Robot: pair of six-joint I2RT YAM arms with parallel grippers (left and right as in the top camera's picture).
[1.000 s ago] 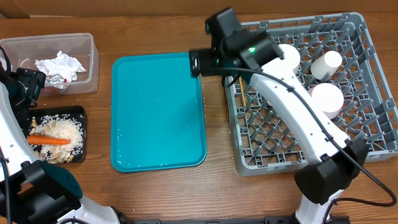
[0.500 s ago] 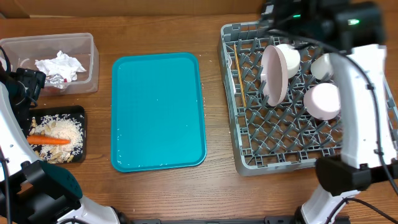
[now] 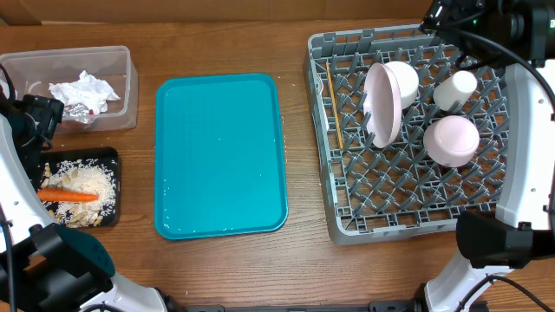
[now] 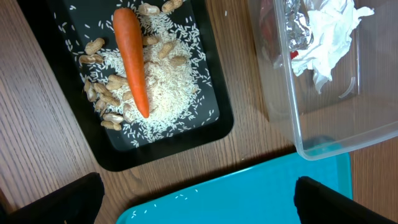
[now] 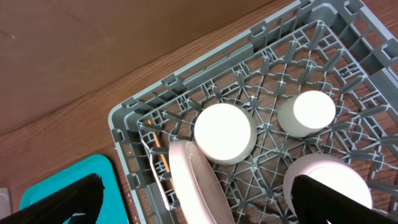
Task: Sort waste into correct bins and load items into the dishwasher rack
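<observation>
Dishwasher rack [image 3: 408, 208], grey, pegged, pink plate [image 3: 381, 104] upright

Carrot [image 3: 68, 196] on rice [image 3: 93, 182] in blk tray [image 3: 82, 156], napkins [image 3: 82, 91] in clear tub [image 3: 65, 52], dishes [image 3: 451, 140] in rack [image 3: 408, 208]

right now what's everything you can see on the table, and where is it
clear tub: one, clear, far left
napkins: crumpled bunch, white, in the clear tub
wrapper: one, red and silver, in the clear tub
black tray: one, black, near left
rice: one heap, beige, in the black tray
carrot: one, orange, on the rice
peanuts: several, tan, in the black tray
teal tray: one, teal, centre
dishwasher rack: one, grey, right
plate: one, pink, on edge in the rack
bowls: two, white, upturned in the rack
cup: one, white, in the rack
chopstick: one, wooden, rack's left side
left gripper: open, over the left trays
right gripper: open, over the rack
</observation>
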